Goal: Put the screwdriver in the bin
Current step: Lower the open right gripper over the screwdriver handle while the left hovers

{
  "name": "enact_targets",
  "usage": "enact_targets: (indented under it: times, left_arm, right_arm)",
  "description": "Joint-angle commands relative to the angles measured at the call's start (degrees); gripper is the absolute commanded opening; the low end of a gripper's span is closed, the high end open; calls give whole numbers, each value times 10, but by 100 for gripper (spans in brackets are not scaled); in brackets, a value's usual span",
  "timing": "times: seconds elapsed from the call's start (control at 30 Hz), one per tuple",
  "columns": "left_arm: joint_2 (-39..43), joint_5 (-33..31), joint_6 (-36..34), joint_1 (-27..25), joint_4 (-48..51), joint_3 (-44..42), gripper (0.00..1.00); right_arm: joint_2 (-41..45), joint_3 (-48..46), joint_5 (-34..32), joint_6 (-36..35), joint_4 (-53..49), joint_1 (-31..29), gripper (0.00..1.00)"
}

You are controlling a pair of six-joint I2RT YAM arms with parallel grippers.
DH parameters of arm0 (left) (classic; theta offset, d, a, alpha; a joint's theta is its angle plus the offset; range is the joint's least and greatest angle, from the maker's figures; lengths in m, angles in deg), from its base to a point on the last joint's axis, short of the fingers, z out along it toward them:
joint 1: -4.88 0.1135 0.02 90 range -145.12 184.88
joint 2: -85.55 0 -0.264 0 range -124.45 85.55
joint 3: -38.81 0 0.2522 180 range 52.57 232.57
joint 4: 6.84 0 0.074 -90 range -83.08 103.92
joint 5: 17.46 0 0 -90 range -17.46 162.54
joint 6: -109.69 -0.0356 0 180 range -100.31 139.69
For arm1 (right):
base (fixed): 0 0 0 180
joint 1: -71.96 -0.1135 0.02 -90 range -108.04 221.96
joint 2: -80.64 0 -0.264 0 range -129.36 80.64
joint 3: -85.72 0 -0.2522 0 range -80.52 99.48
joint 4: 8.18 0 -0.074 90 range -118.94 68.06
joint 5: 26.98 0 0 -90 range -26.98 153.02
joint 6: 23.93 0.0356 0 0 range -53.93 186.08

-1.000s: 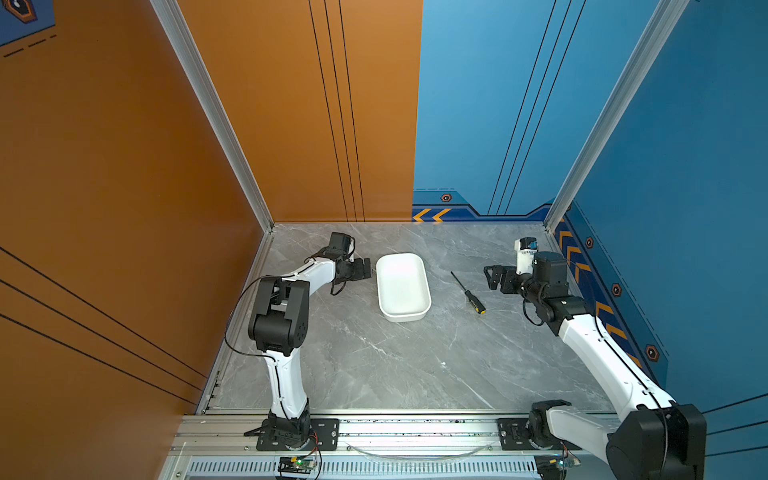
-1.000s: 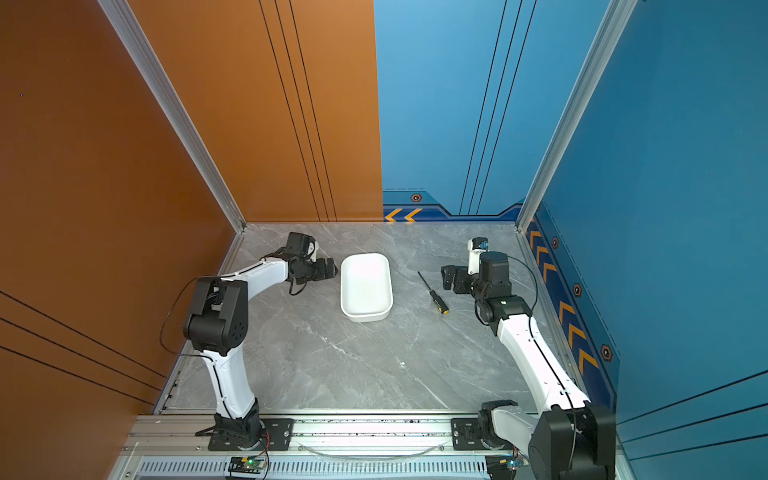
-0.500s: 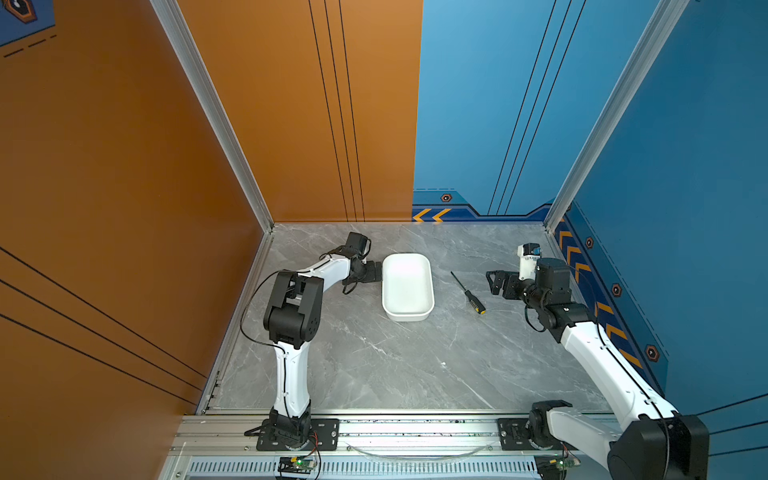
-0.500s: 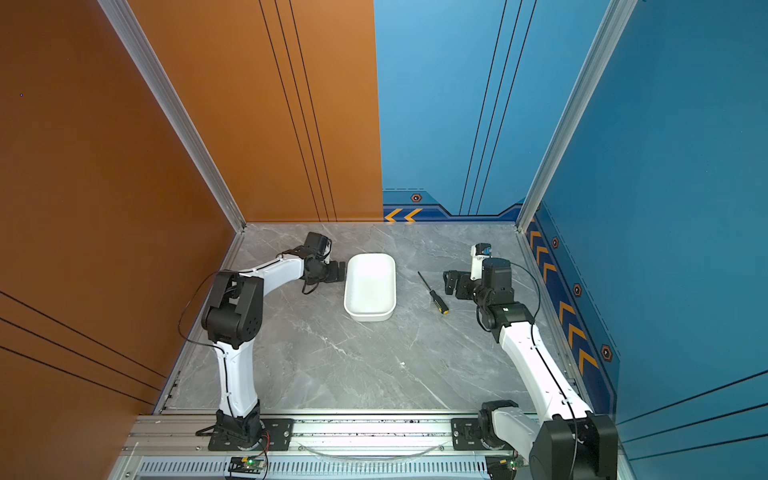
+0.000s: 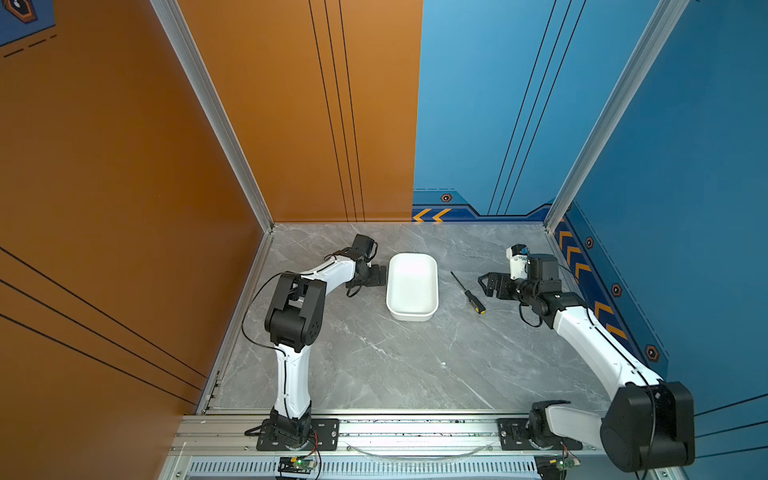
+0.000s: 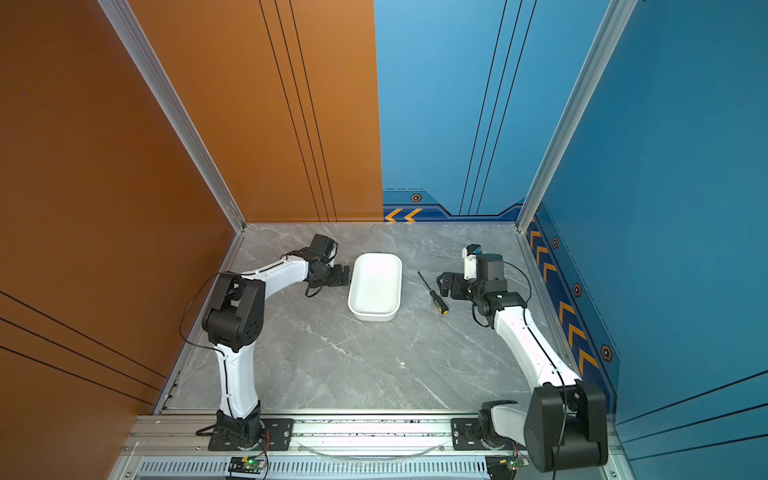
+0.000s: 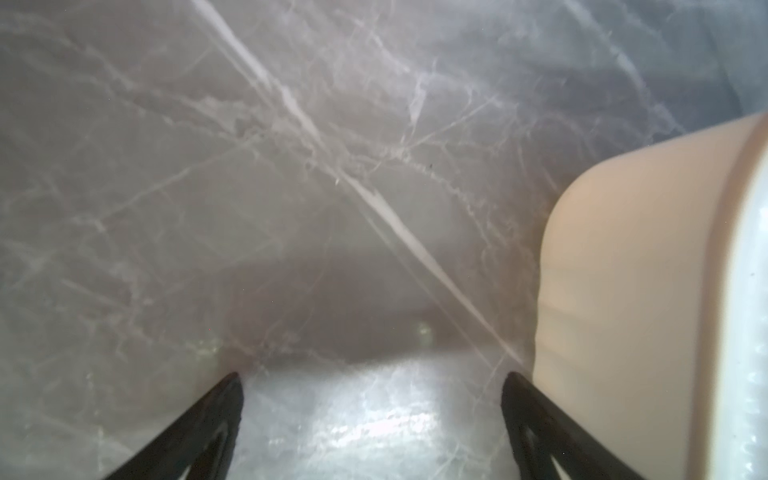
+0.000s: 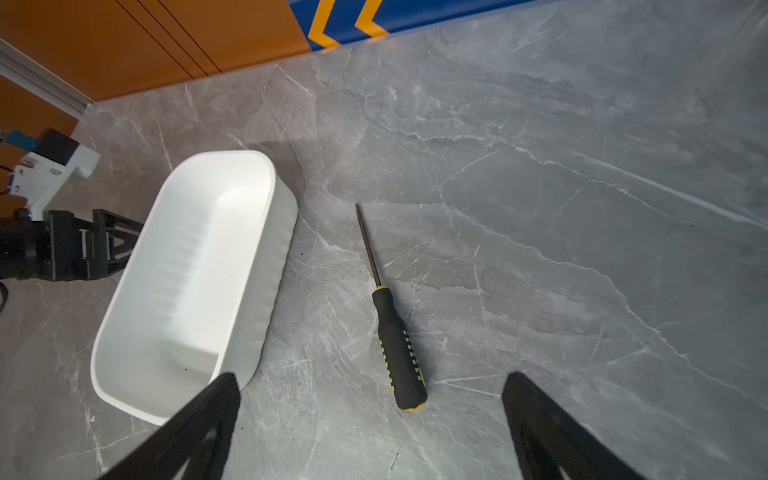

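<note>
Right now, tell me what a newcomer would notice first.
The white bin sits empty on the grey table. A black-and-yellow screwdriver lies just right of it, apart. The right arm has its jaws open beside the handle.

A grey, marble-veined counter [image 5: 374, 365] lies between orange wall panels [image 5: 124, 145] and blue wall panels [image 5: 478, 104], both crossed by thin black lines. Yellow chevrons [image 5: 432, 215] mark the blue skirting along the back and one side. An aluminium rail [image 5: 415, 428] runs along the near edge.
</note>
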Motion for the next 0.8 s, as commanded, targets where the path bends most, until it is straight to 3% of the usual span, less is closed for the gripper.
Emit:
enact_targets:
  times: [0.0,0.47,0.77]
  left_arm:
    - [40,-22,9,-9,14,-33,98]
    - [46,-28,11,-34,-2,-60,98]
    - [112,-55,5,-19,-2,-90,98]
  right_arm:
    - [-44,41,36,-23,-57,-4,95]
    - [-233,135,-22,-62,-96,-17,88]
    - [-271,148,-68,-82,-108,-56,83]
